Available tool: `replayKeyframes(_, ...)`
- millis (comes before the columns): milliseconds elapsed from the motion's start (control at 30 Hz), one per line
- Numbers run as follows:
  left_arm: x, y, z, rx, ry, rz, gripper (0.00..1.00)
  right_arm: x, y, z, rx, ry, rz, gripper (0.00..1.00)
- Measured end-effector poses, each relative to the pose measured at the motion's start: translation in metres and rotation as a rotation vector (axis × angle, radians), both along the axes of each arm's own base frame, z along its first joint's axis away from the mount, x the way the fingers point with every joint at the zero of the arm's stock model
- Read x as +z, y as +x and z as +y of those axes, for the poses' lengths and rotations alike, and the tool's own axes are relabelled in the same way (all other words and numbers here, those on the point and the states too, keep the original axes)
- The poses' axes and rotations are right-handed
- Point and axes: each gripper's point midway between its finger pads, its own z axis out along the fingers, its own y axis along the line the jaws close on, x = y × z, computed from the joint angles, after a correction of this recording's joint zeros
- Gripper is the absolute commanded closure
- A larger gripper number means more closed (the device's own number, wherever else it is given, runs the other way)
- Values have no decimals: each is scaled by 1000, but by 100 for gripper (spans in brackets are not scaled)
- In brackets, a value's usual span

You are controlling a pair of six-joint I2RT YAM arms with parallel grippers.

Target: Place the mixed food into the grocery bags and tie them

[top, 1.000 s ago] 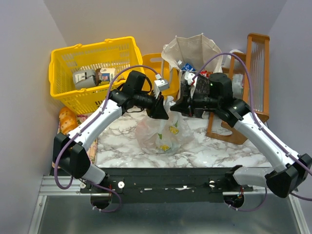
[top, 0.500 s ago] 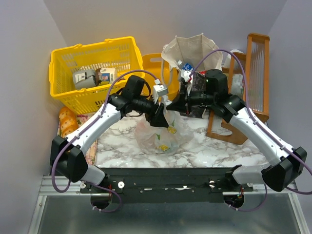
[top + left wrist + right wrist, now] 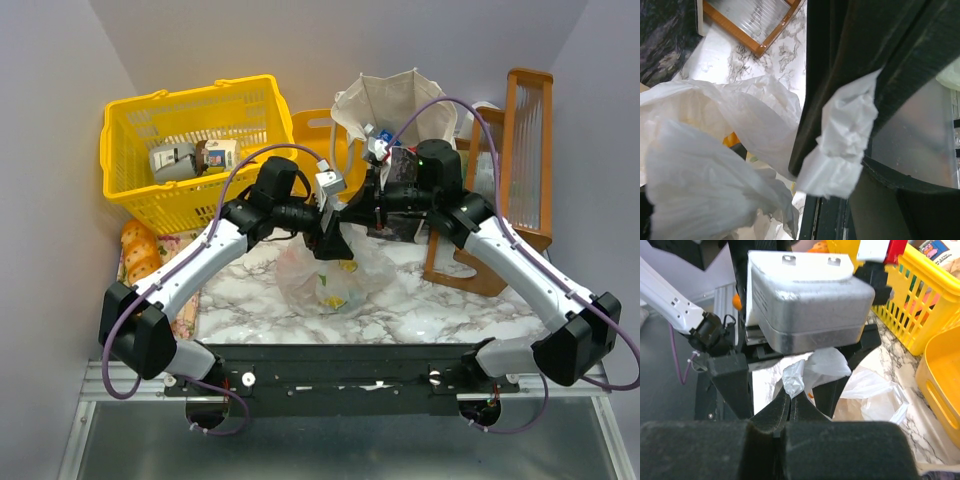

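Your two arms have come closer together since a second ago, and the left gripper (image 3: 334, 240) has spread its fingers wide. Now they stand open on each side of the right gripper (image 3: 790, 401), as the right wrist view shows. The right gripper is pinched tight on a twisted bit (image 3: 793, 376) of the thin plastic bag (image 3: 335, 282). That bag sits on the marble table (image 3: 450, 310) in the middle of the top view, with its top pulled up to the two grippers. Yellow shapes (image 3: 341, 297) show on its side; they may be prints or food, you cannot tell from here. In the upper middle of that view the canvas tote (image 3: 398, 100) stands open, with small packets (image 3: 381, 140) at its mouth. A big yellow basket (image 3: 185, 140) sits at the upper left.
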Motion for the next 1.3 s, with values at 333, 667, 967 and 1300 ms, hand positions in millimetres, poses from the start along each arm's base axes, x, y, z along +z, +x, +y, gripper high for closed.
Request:
replayKeyframes(333,-4,7,-8,52,-44,30,83,-10,4,2,-34,17,48,94)
replayKeyframes(667,-10,5,-8,75,-52,45,100,-20,20,-6,-154,1,99,37)
replayKeyframes(967,-15,3,-4,62,-37,7,100,26,12,-37,-187,110,107,30)
replayKeyframes(1300,-21,-15,0,-33,-12,-36,100,9,26,-30,-142,133,275,36)
